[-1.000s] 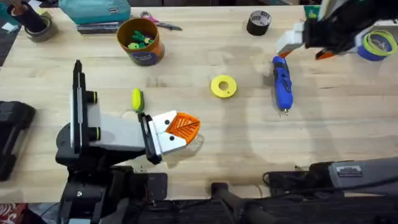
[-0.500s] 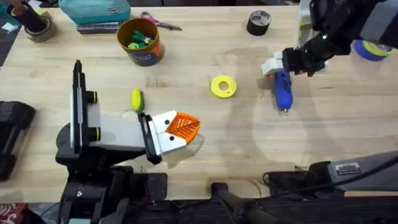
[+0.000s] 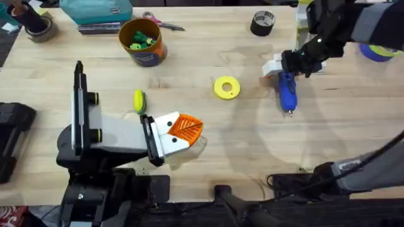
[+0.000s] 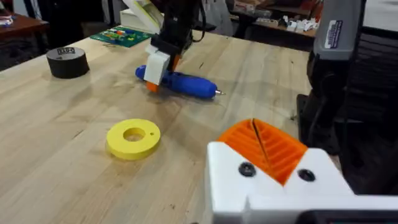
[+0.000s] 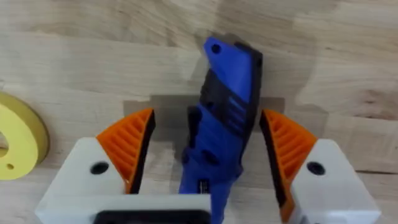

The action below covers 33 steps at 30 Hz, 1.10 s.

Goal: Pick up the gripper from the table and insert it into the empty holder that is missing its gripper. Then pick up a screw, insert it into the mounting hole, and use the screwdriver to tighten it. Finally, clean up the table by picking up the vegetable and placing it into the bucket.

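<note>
At the far left of the surface (image 3: 189,50) the bucket (image 3: 142,41) stands with small toys inside, and nearer the arms the vegetable (image 3: 138,100) lies just beside the left gripper (image 3: 184,130), whose orange fingers sit pressed together above the wood. A flat yellow ring (image 3: 227,87) lies between that gripper and the screwdriver (image 3: 287,90), with a black tape roll (image 3: 262,23) farther back. The right gripper (image 5: 208,155) hovers over the screwdriver's rear end, fingers apart on either side of the blue body, not yet touching it.
</note>
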Each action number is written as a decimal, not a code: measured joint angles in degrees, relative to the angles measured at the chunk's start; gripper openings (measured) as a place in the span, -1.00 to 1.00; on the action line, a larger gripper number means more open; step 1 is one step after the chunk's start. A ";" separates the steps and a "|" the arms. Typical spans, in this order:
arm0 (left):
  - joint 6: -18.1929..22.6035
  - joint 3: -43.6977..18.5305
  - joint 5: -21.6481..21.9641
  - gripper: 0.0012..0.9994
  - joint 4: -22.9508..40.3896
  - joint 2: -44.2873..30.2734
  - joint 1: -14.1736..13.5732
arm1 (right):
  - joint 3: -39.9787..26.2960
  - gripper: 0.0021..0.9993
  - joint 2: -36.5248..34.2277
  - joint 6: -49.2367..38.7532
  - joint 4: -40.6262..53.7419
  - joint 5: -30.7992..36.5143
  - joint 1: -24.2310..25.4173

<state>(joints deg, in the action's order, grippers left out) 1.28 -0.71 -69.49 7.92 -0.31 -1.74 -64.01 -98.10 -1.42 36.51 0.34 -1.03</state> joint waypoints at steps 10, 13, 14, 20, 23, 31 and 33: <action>0.00 0.00 0.00 -0.99 0.00 -0.01 0.00 | -0.02 0.97 -2.43 0.60 -0.74 1.52 0.08; 0.00 0.00 0.01 -0.99 0.00 -0.01 0.00 | -0.90 0.93 -3.07 0.62 0.13 1.72 0.08; 0.00 0.00 0.00 -0.99 0.00 -0.01 0.00 | -1.49 0.93 -3.45 0.62 0.83 1.74 0.08; 0.00 0.00 0.02 -0.99 0.00 0.01 0.00 | -5.41 0.92 -6.17 1.29 4.50 1.77 0.10; 0.00 0.00 0.00 -0.99 0.00 0.00 0.00 | -6.11 0.90 -6.83 2.30 5.14 1.85 0.19; 0.00 0.00 0.01 -0.99 0.00 0.01 0.00 | -6.67 0.05 -7.29 3.21 5.21 3.10 0.79; 0.00 0.00 0.00 -0.99 0.00 -0.01 0.00 | -6.67 -0.50 -7.44 3.46 4.95 3.55 0.95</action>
<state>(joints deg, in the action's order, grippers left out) 1.28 -0.71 -69.49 7.92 -0.32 -1.74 -70.67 -105.53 2.04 41.47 3.89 -0.08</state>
